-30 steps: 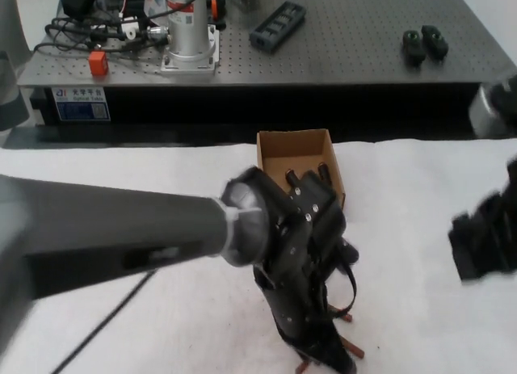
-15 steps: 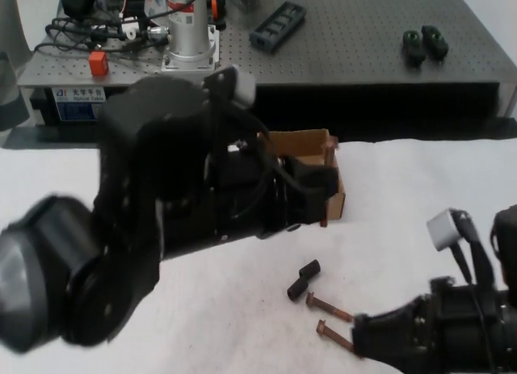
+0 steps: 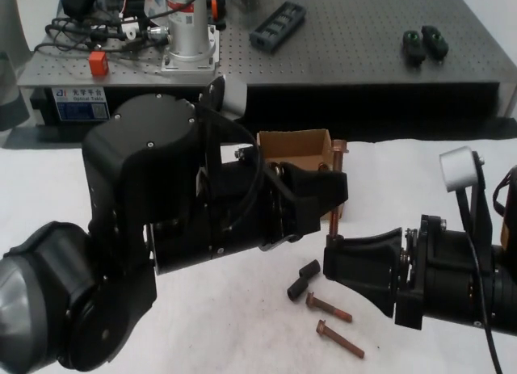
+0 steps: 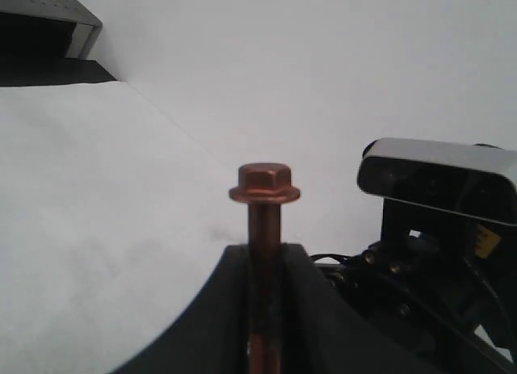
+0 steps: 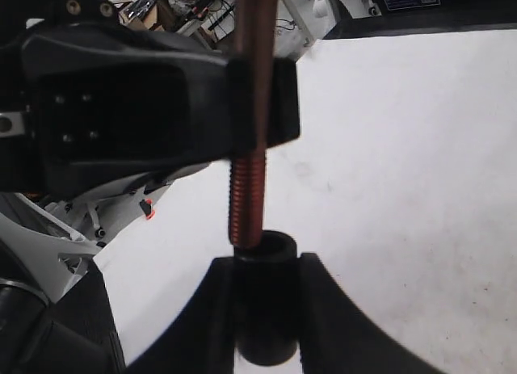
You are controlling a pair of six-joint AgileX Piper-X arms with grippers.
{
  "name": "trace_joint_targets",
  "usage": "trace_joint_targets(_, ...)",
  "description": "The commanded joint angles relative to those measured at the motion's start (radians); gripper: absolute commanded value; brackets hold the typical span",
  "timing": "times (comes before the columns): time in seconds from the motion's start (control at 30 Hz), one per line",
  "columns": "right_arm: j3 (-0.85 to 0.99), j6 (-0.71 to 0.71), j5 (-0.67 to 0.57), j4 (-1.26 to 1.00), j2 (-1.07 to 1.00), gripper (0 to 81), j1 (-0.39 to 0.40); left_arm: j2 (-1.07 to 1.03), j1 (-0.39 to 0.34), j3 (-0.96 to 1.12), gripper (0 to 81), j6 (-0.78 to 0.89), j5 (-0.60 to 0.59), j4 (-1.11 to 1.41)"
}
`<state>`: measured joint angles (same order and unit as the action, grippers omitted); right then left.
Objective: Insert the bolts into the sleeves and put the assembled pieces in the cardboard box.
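Note:
My left gripper (image 3: 334, 198) is shut on a copper bolt (image 3: 337, 176) and holds it upright, head up, in front of the cardboard box (image 3: 292, 145). In the left wrist view the bolt's hex head (image 4: 264, 184) rises above the left gripper (image 4: 264, 257). My right gripper (image 3: 331, 253) comes in from the right, just below, shut on a black sleeve (image 5: 263, 305). The bolt's threaded tip (image 5: 246, 216) meets the sleeve's open top between the right gripper's (image 5: 263, 265) fingers. Two more black sleeves (image 3: 303, 279) and two loose bolts (image 3: 329, 308) lie on the white cloth below.
The open cardboard box stands at the far edge of the white cloth (image 3: 420, 188), partly behind the left arm. Beyond it is a perforated metal bench (image 3: 363, 43) with a post, cables, a black tray (image 3: 277, 25) and small black parts.
The left arm has lifted from the cloth with a bolt and turned it upright. The right gripper has come in from the right and risen to bring its sleeve under the bolt's tip.

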<state>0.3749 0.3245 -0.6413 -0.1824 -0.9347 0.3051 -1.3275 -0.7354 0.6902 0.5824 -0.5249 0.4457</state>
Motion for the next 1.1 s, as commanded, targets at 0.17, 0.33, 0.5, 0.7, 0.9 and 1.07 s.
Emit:
trace_joint_targets(0.17, 0.002, 0.017, 0.026, -0.074, -0.002, 1.0, 0.001, 0.009, 0.003, 0.005, 0.7, 0.024, -0.051, 0.020)
trace_joint_targets(0.33, 0.002, 0.042, 0.025, -0.136, -0.002, 1.0, 0.001, 0.009, 0.003, 0.005, 0.7, 0.024, -0.063, 0.020)
trace_joint_targets(0.5, 0.002, 0.042, -0.004, -0.137, -0.002, 1.0, 0.001, 0.009, 0.003, 0.005, 0.7, 0.024, -0.063, 0.020)
trace_joint_targets(0.7, 0.002, 0.028, -0.006, -0.140, -0.002, 1.0, 0.001, 0.009, 0.003, 0.005, 0.7, 0.024, -0.071, 0.020)
trace_joint_targets(0.9, 0.001, 0.027, 0.003, -0.180, -0.002, 1.0, 0.001, 0.009, 0.003, 0.005, 0.7, 0.024, -0.082, 0.020)
trace_joint_targets(1.07, 0.001, 0.028, 0.003, -0.248, -0.002, 1.0, 0.001, 0.009, 0.003, 0.005, 0.7, 0.024, -0.082, 0.020)
